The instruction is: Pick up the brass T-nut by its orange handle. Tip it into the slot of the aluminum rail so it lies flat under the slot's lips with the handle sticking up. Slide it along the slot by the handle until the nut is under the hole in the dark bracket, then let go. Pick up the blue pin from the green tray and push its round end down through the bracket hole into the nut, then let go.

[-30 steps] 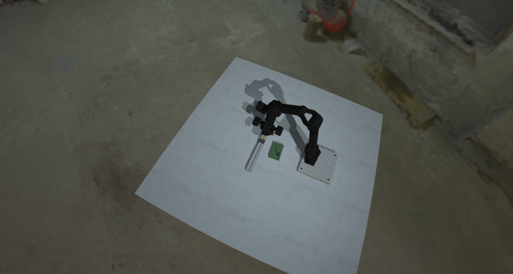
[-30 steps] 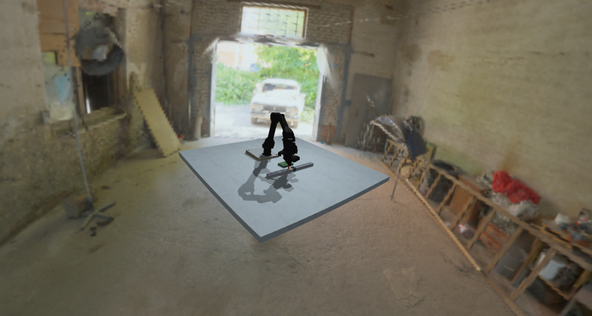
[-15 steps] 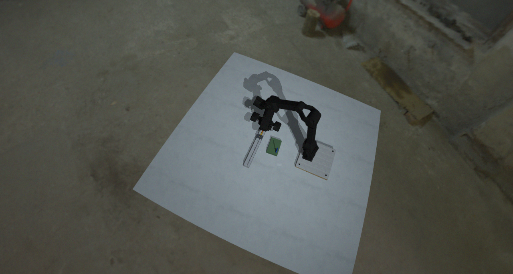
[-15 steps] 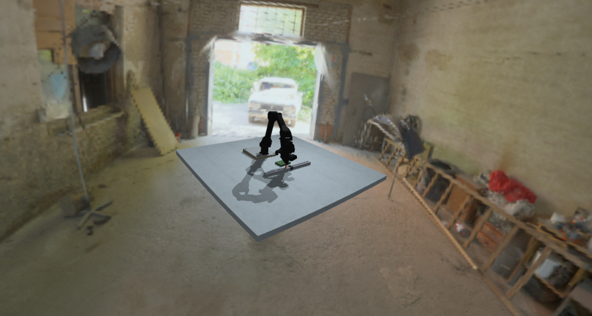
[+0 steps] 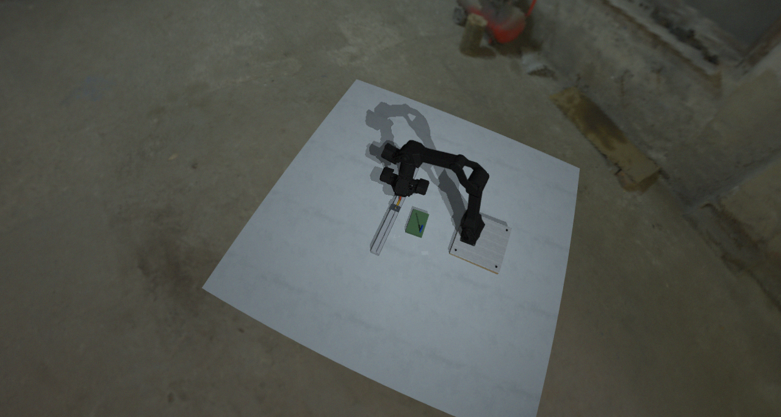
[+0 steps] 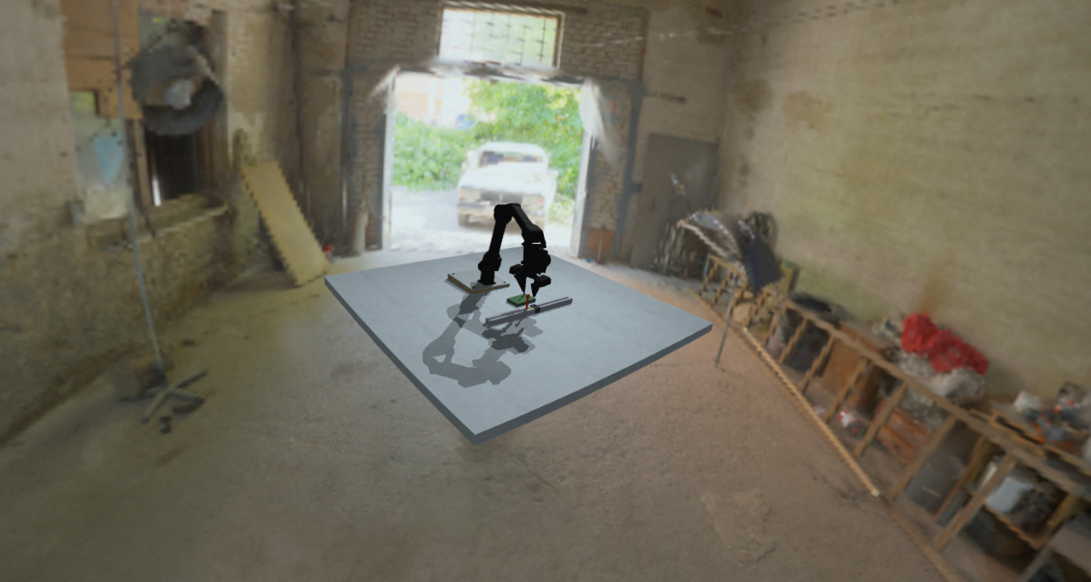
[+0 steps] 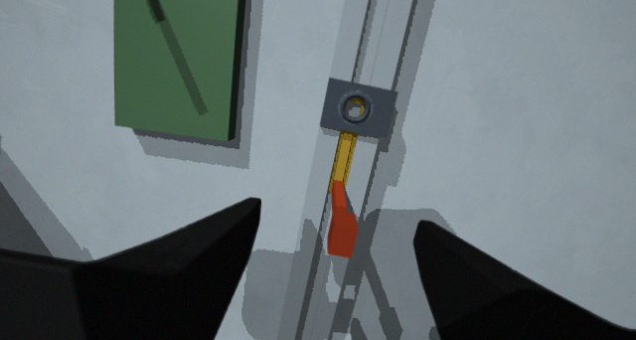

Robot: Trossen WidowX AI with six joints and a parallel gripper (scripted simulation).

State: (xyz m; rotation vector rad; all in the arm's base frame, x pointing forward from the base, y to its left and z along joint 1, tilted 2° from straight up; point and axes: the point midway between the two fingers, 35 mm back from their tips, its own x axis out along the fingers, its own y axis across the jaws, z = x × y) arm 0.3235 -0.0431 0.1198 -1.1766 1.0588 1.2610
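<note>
the jaws of the gripper (image 5: pixel 404 189) (image 6: pixel 529 296) (image 7: pixel 339 214) are released, standing well apart with nothing held between them. in the gap between the two dark fingers, seen from the wrist, the orange handle (image 5: pixel 400 197) (image 6: pixel 527 302) (image 7: pixel 343 233) sticks up, untouched. it joins the brass t-nut (image 5: pixel 397 202) (image 7: pixel 344 156), which sits in the slot of the aluminum rail (image 5: pixel 382 234) (image 6: pixel 557 304) (image 7: pixel 397 32), its far end running under the dark bracket (image 5: pixel 395 207) (image 6: pixel 536 309) (image 7: pixel 383 113). brass shows through the bracket's hole around a paler opening, so the nut looks close to lined up — whether exactly, and whether it lies fully flat, i cannot tell. beside the rail, and apart from it, is the green tray (image 5: pixel 416 218) (image 6: pixel 521 301) (image 7: pixel 149 82); the top view shows the blue pin (image 5: pixel 421 228) there. the pickup, tipping, sliding and letting go of the nut appear done, or very nearly. what is left is the pin's part — lifting it from the tray, pushing its round end down through the hole into the nut, and letting go.
</note>
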